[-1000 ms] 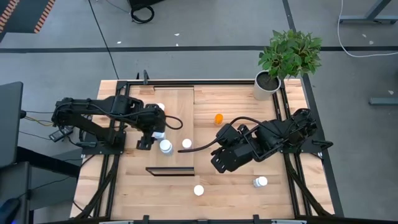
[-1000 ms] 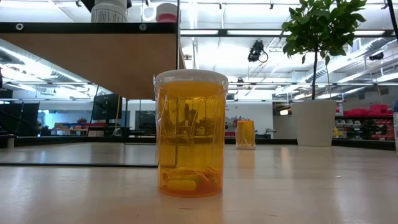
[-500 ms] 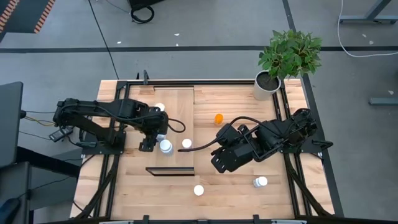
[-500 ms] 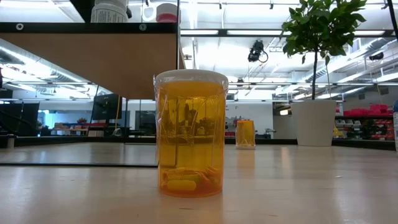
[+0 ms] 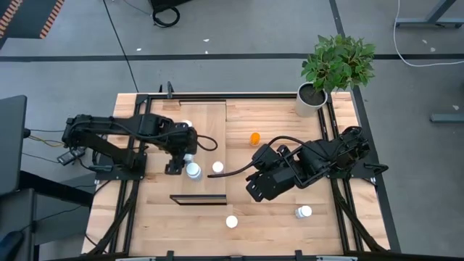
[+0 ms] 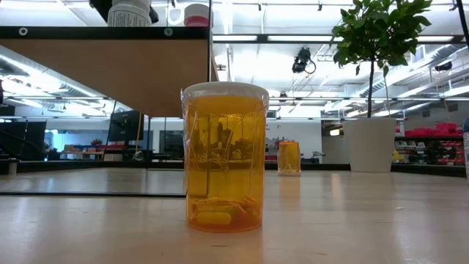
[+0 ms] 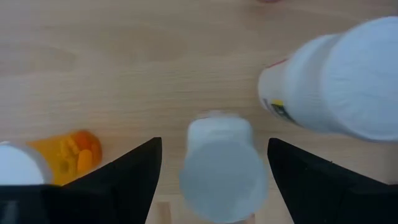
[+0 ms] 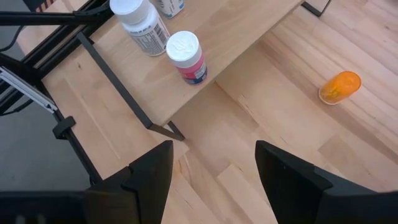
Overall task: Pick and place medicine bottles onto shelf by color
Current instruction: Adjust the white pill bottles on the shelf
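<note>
From above, you see the shelf (image 5: 197, 152) lying lengthwise on the table's left half, its long axis running far to near. The left gripper (image 5: 176, 161) hangs over the shelf beside a white-capped bottle (image 5: 193, 170) standing upright. The right gripper (image 5: 255, 190) waits over mid-table. An orange bottle (image 5: 254, 138) stands on the far tabletop, and two more white-capped bottles (image 5: 232, 221) stand near the front edge.

At table height, a large orange bottle (image 6: 224, 156) stands upright in front of you, cap up, with a white bottle (image 6: 129, 13) up on the shelf.

In the left wrist view, the fingers (image 7: 127, 177) are spread wide around a small white-capped bottle (image 7: 222, 169) standing upright, touching nothing.

In the right wrist view, the fingers (image 8: 147, 177) are parted and empty; a pink bottle (image 8: 186, 56) stands upright on the shelf.
</note>
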Available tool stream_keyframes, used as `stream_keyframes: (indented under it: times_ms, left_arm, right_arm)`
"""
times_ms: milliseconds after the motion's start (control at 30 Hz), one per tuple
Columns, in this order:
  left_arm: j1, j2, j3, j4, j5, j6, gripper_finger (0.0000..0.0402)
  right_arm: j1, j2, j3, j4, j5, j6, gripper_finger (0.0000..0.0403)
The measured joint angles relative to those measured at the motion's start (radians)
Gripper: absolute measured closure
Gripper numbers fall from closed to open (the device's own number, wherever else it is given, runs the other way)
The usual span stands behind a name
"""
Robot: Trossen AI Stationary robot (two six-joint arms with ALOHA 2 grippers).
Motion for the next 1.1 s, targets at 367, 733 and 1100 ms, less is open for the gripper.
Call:
stream_keyframes:
  times_ms: [367, 733, 1100]
  left_arm:
    - [0.056, 0.0, 0.0, -0.012, -0.008, 0.009, 0.0133]
    - [0.055, 0.0, 0.0, -0.011, -0.008, 0.029, 0.0197]
    - [0.056, 0.0, 0.0, -0.005, -0.008, 0.036, 0.0184]
  right_arm:
    - [0.0, 0.0, 0.0, 0.0, 0.0, -0.003, 0.0167]
    - [0.0, 0.0, 0.0, 0.0, 0.0, -0.003, 0.0167]
    - [0.0, 0.0, 0.0, 0.0, 0.0, -0.002, 0.0167]
